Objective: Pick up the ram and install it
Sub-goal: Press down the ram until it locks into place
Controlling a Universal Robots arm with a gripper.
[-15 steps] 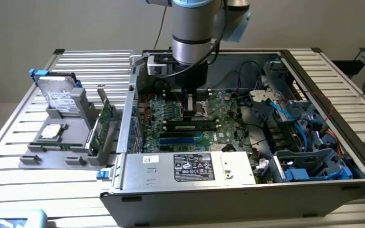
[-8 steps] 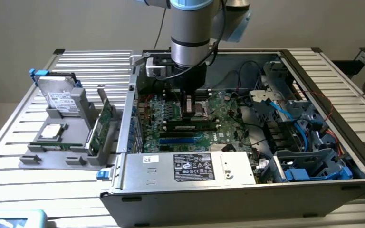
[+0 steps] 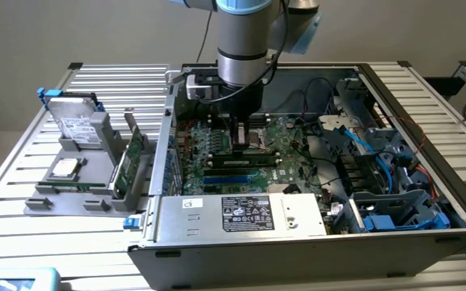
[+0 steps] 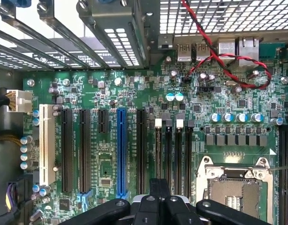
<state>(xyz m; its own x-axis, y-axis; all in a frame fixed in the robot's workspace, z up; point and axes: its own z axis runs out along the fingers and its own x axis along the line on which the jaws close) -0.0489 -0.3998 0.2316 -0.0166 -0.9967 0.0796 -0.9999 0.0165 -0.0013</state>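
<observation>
Over the open computer case (image 3: 427,242), the arm reaches down to the green motherboard (image 4: 111,93). My gripper (image 3: 244,145) hangs just above the memory slots (image 4: 173,150), and its black fingers (image 4: 159,190) are shut together. In the exterior view the ram (image 3: 245,162), a slim green stick with black chips, stands along those slots directly under the fingertips. I cannot tell whether the fingertips touch it. In the wrist view the fingers sit over the near end of one slot with a white clip.
A blue expansion slot (image 4: 121,150) and several black ones run beside the memory slots, with the CPU socket (image 4: 233,192) on the other side. A red-black cable (image 4: 228,58) loops over the board. On the exterior view's left, a grey jig (image 3: 79,194) holds a hard drive (image 3: 75,124) and a broad green card (image 3: 134,154).
</observation>
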